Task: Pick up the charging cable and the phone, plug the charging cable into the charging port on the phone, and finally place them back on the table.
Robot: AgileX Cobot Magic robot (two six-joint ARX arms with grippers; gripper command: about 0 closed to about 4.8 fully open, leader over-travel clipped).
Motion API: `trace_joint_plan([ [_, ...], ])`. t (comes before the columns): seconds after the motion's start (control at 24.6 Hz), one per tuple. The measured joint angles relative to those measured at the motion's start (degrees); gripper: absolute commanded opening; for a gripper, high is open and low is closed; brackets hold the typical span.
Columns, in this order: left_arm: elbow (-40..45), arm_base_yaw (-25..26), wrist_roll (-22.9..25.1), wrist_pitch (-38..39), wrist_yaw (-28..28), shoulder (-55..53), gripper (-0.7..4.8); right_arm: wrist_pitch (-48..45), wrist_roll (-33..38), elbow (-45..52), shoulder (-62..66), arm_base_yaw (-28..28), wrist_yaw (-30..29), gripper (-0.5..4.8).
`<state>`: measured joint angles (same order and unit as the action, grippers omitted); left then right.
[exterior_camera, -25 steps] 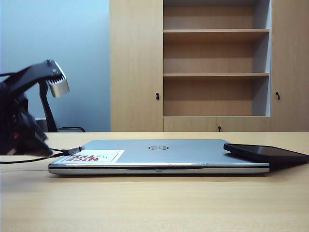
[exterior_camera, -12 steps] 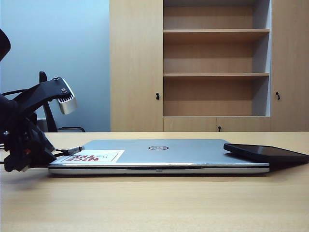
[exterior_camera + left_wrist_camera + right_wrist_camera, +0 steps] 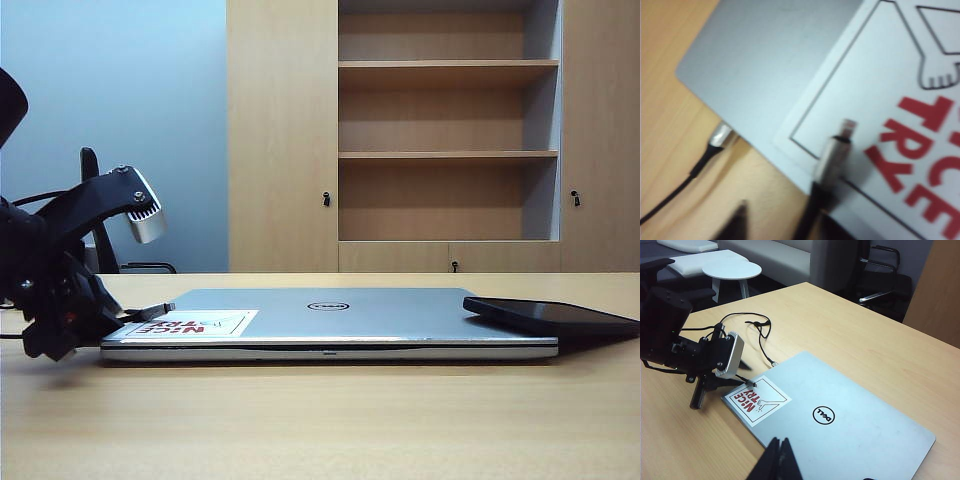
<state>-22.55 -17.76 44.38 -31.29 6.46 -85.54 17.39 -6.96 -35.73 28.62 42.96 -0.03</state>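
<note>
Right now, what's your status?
Left claw low at the cable plug on the laptop. Right claw shut, idle. Phone untouched.

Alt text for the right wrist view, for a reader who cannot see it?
The left gripper hangs low at the stickered corner of a closed silver laptop on the table, by the charging cable plug on the sticker. The right gripper, shut, shows at the frame edge.

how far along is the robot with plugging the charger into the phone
Early. Nothing is finished: the phone lies untouched, overhanging the laptop.

In hand: the left gripper is down at the charging cable, whose plug tip rests on the laptop's sticker; no grip is visible yet.

Left: lifting the cable and the phone, plugging in, setting both down. The right gripper hangs shut above the laptop.
</note>
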Motion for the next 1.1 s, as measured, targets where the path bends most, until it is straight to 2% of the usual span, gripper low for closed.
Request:
trace_joint_plan([
  [0.04, 0.0, -0.07, 0.0, 0.37, 0.02, -0.04, -0.11, -0.02, 0.0, 0.0, 0.0, 0.0, 0.0, -0.04],
  [0.37, 0.02, -0.07, -0.59, 0.9, 0.02, -0.07, -0.06, 0.0, 0.0, 0.0, 0.0, 0.02, 0.02, -0.04],
  [0.57, 0.07, -0.07, -10.25, 1.99, 0.02, 5.86, -0.06, 0.0, 0.13, 0.0, 0.02, 0.0, 0.26, -0.04],
  [0.61, -0.02, -0.07, -16.37, 3.63, 0.02, 9.31, -0.06, 0.0, 1.29, 0.0, 0.02, 0.0, 1.29, -0.04],
  [0.69, -0.85, -0.07, -25.4, 8.07, 0.04, 14.32, -0.06, 0.0, 4.72, 0.0, 0.02, 0.0, 4.46, -0.04],
  [0.81, -1.7, -0.07, -35.78, 15.72, 0.04, 20.72, -0.06, 0.02, 7.02, 0.0, 0.02, -0.02, 7.69, -0.04],
  [0.98, -2.62, -0.68, -43.65, 19.82, 0.0, 25.75, -0.06, 0.02, 7.69, 0.0, 0.02, -0.02, 7.89, -0.04],
  [1.1, -2.73, -2.62, -46.47, 21.49, 0.0, 28.85, -0.06, 0.04, 9.9, 0.0, 0.02, -0.68, 9.29, -0.04],
])
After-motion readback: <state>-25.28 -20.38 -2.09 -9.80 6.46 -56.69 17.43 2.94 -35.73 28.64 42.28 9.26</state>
